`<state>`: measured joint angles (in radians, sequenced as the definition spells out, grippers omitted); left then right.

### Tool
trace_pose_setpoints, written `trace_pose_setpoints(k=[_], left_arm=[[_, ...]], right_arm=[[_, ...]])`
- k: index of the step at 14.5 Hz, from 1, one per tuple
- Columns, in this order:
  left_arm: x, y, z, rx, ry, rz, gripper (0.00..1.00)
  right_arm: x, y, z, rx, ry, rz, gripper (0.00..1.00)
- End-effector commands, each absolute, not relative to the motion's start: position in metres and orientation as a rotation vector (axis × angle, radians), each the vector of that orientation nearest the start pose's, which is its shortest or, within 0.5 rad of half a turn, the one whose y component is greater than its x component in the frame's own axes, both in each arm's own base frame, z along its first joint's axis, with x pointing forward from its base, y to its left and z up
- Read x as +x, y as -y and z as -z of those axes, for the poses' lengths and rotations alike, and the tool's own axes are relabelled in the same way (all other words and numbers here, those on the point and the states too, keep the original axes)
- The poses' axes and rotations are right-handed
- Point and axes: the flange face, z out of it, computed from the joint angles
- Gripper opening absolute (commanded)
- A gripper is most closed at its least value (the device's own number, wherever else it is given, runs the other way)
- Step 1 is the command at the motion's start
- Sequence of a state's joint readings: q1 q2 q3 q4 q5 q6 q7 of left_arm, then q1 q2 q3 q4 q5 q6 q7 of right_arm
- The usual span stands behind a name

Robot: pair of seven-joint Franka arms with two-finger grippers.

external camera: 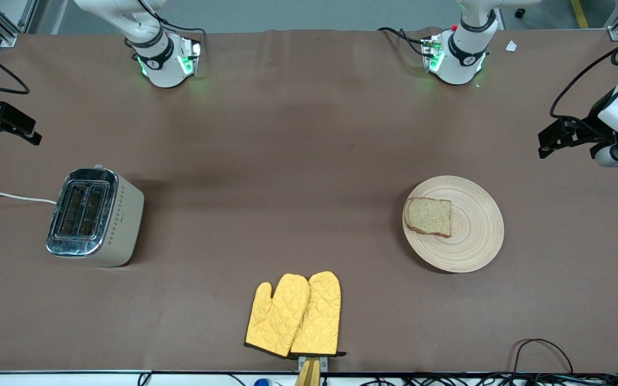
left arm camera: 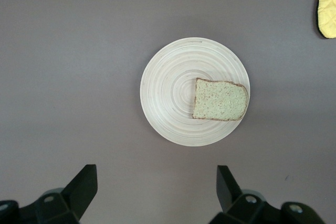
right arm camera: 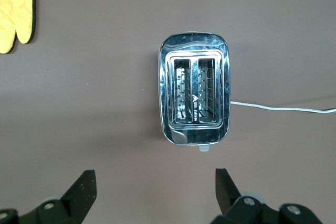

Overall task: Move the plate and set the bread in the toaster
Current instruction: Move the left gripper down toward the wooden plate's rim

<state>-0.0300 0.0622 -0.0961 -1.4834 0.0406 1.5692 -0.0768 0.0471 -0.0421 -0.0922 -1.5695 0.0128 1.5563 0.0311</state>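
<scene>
You have two quilted yellow mitts [external camera: 294, 316] lying between the chrome-topped toaster [external camera: 94, 217] and the grooved wooden plate [external camera: 472, 244] holding speckled bread [external camera: 428, 216]. The left end effector [left arm camera: 157, 187] hangs open above the plate, and the right end effector [right arm camera: 156, 190] hangs open above the toaster; brown surface [external camera: 287, 161].

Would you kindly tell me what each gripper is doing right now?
Left gripper: jaws open, empty, above the plate.
Right gripper: jaws open, empty, above the toaster.

Both arms raised and waiting, left end effector [left arm camera: 155, 190] and right end effector [right arm camera: 155, 192] apparently spread wide.
</scene>
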Motion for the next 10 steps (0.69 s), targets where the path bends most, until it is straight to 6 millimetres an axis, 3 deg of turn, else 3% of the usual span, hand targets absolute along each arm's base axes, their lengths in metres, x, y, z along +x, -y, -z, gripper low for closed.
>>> trace_pose_setpoints(k=[1, 7, 8, 10], left_arm=[[0.567, 0.068, -0.637, -3.118, -0.086, 0.040, 1.00], [0.573, 0.061, -0.625, -3.152, -0.063, -0.008, 1.00], [0.576, 0.044, -0.623, -3.178, -0.013, -0.013, 1.00], [0.584, 0.032, -0.607, -3.187, 0.012, -0.059, 1.00]], right_arm=[[0.542, 0.026, -0.648, -3.130, -0.132, 0.038, 1.00], [0.542, 0.028, -0.650, -3.140, -0.130, 0.046, 1.00], [0.542, 0.027, -0.651, -3.142, -0.128, 0.050, 1.00], [0.541, 0.024, -0.665, -3.186, -0.110, 0.095, 1.00]])
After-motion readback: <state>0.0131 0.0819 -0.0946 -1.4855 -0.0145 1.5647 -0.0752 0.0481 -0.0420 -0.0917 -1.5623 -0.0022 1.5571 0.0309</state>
